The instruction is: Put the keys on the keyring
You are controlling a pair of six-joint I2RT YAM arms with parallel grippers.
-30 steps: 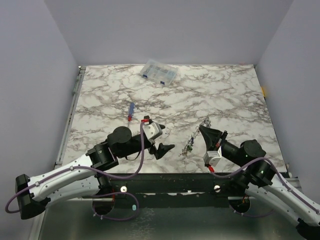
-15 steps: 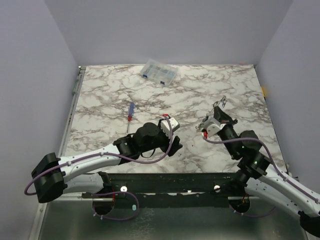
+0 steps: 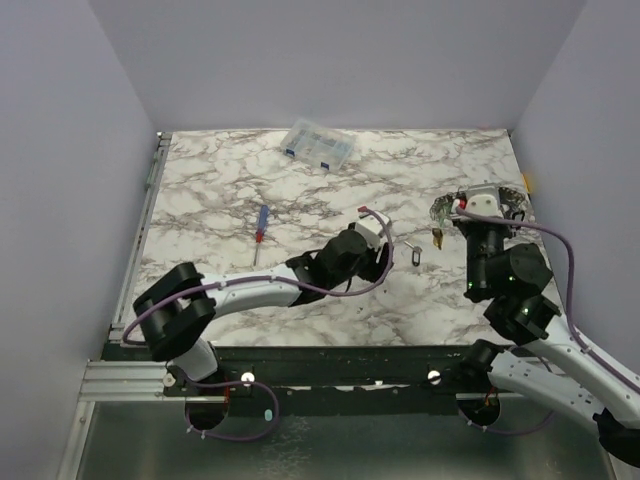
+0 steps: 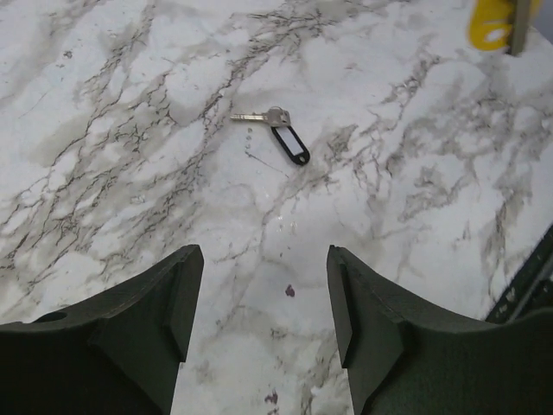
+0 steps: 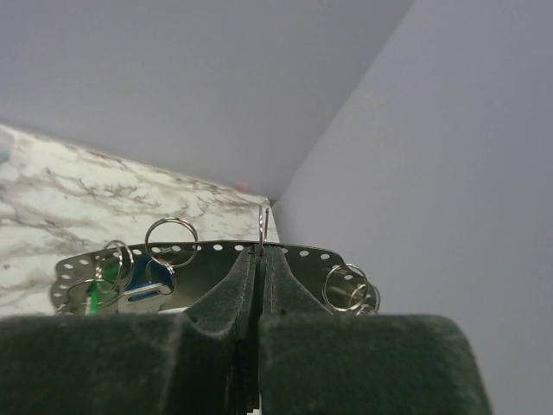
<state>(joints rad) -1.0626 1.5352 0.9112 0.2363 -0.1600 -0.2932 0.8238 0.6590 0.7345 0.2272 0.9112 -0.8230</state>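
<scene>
Right wrist: R gripper (image 5: 261, 264) clamps keyring (image 5: 298, 252).

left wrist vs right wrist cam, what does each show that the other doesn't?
Left wrist only: left gripper, jaws open, facing a black-tagged key on the marble table; a yellow tag at the top edge. Right wrist only: right gripper shut on the keyring, which carries small rings, a green tag and a blue tag. Both: the marble table.

A white marble-patterned table (image 3: 200, 190) with grey veins fills the booth. A plain lilac back wall (image 3: 330, 60) rises behind it, with a matching left wall (image 3: 60, 180) and right wall (image 3: 590, 120) at its sides. A metal rail (image 3: 140, 235) lines its left edge. The light is soft and even.
</scene>
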